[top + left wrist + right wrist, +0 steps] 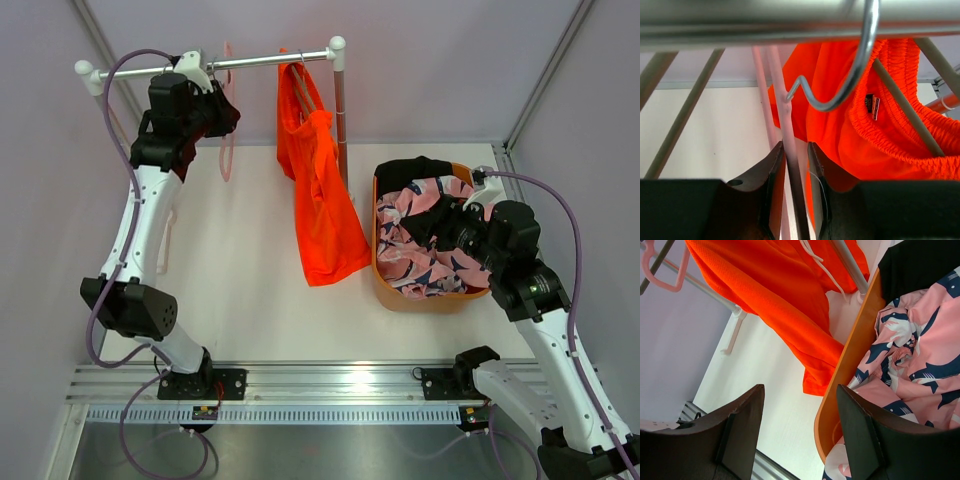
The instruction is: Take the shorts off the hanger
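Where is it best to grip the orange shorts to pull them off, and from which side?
Grip the lower hem of the orange shorts, coming from the basket side with the right gripper, jaws open. They hang long and free from the rail, so the hem is loose cloth; a downward pull would likely free them.

A rail [260,62] runs across the back of the table [250,300], with one pair of shorts [322,210] hanging from it right of centre and a bare hanger [788,130] hooked near its left end. To the right of the hanging pair, a basket [385,285] sits on the table holding two more pairs of shorts [420,250].
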